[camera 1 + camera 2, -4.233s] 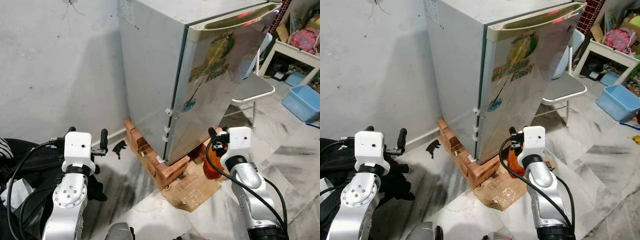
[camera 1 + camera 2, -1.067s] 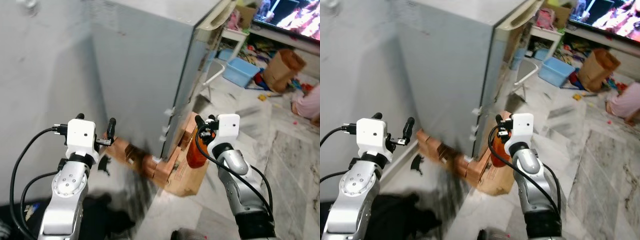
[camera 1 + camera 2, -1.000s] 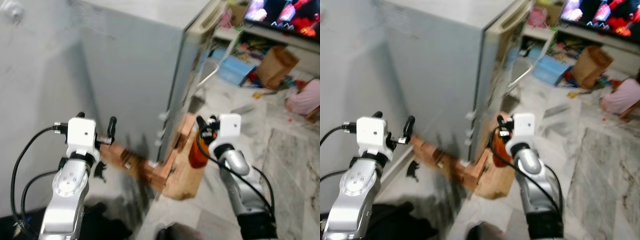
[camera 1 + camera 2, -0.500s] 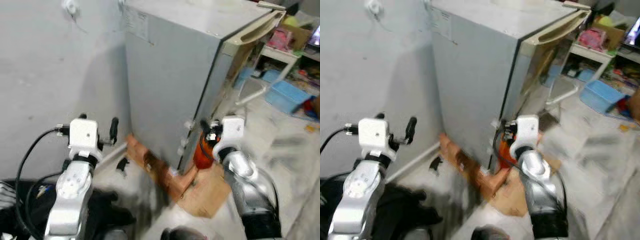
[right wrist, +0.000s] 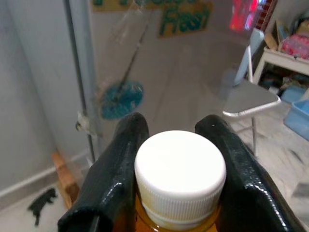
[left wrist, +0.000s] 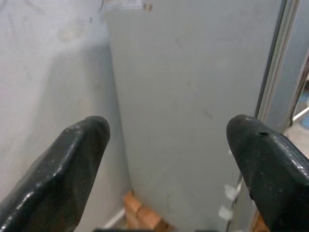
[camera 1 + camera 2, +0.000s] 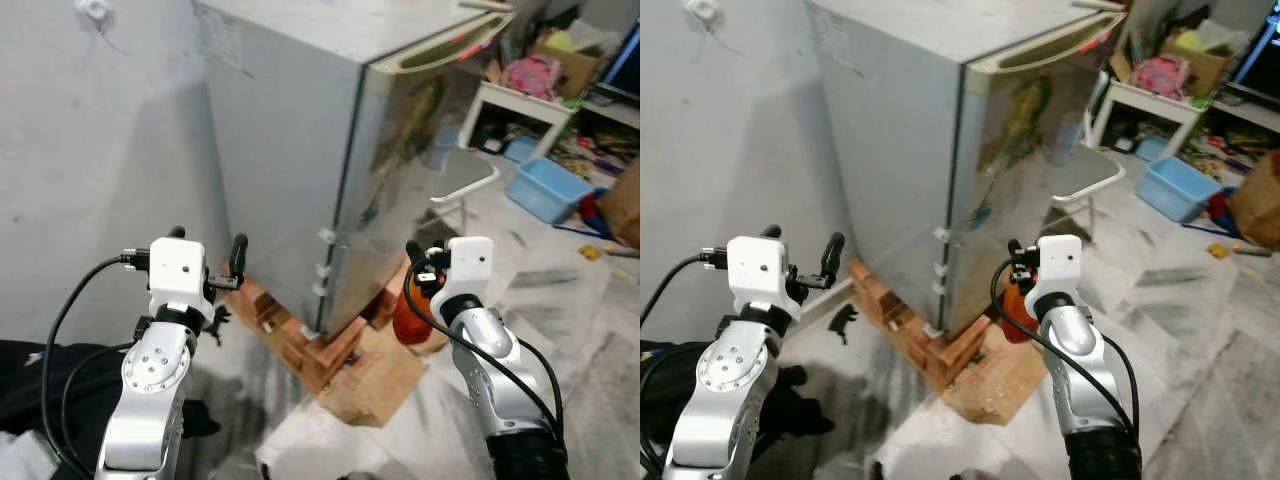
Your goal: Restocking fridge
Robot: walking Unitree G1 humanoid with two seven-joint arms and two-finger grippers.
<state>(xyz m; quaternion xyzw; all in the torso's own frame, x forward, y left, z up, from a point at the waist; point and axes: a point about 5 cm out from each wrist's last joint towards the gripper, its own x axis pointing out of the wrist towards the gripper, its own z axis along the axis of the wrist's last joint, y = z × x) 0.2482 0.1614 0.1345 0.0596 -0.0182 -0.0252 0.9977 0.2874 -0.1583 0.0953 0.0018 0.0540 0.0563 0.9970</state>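
Right gripper (image 5: 174, 140) clamps an orange bottle (image 7: 410, 312) before the closed fridge (image 7: 330, 150); left gripper (image 6: 166, 140) gapes wide.

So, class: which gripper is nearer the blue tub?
Right. The right gripper, holding a bottle, is on the blue tub's side; the left gripper is over by the wall.

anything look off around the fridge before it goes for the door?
Yes. The fridge is propped on loose bricks with flattened cardboard under them, not on the floor. Its door is shut, while the right gripper is already clamped on the orange bottle. The left gripper is open.
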